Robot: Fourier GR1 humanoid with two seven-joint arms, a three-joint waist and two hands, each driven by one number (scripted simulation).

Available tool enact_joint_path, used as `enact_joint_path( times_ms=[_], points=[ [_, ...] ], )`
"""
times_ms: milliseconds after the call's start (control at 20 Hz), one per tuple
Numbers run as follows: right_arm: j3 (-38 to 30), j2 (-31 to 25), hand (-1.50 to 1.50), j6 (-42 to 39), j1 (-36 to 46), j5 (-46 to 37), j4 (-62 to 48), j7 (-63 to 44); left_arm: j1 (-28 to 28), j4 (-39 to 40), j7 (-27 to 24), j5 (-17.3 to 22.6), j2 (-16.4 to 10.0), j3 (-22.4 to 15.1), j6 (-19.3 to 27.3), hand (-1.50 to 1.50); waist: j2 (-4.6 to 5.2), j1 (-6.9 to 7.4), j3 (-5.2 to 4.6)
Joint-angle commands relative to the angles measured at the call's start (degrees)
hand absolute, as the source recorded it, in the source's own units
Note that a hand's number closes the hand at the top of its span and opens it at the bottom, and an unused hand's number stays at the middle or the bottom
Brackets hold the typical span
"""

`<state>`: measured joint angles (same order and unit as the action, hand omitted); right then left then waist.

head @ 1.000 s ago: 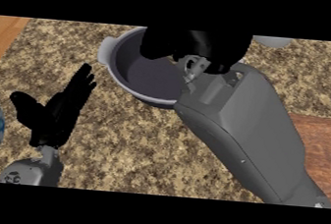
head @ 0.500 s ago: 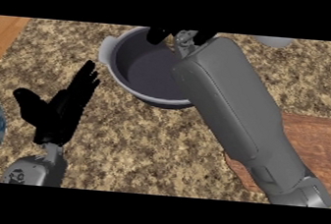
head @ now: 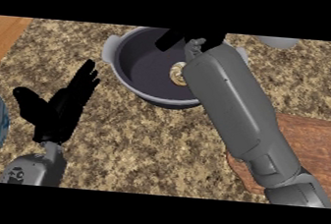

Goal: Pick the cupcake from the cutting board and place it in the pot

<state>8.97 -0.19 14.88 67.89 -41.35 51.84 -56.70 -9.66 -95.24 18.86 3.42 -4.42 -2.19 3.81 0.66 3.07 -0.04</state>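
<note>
While the right hand hangs over the far rim of the pot with its fingers spread and grasping nothing, the cupcake lies inside the pot, toward its 3 o'clock side, just beside the right forearm. The pot stands at 12 o'clock on the speckled counter. The left hand rests at 9 o'clock, fingers straight and released. The cutting board lies at 4 o'clock.

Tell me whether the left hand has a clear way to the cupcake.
Probably yes: the cupcake lies in the open-topped pot, whose left side faces the left hand; the right forearm covers only its right side.
</note>
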Motion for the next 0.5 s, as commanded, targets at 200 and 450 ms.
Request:
enact_joint_path(
  times_ms=[200,450],
  points=[
    [-1.4,0.2,-1.5,24.6,0.2,-1.7,0.9,5.2,-1.4,0.6,1.2,0.3,-0.5,0.7,-0.2,0.0,-0.29,-1.31,0.03],
    [-4.9,0.2,-1.5,30.2,0.0,-5.2,0.6,4.3,0.1,-2.2,2.0,-0.8,0.0,0.6,1.6,0.0,-0.67,-2.34,0.03]
  ],
)
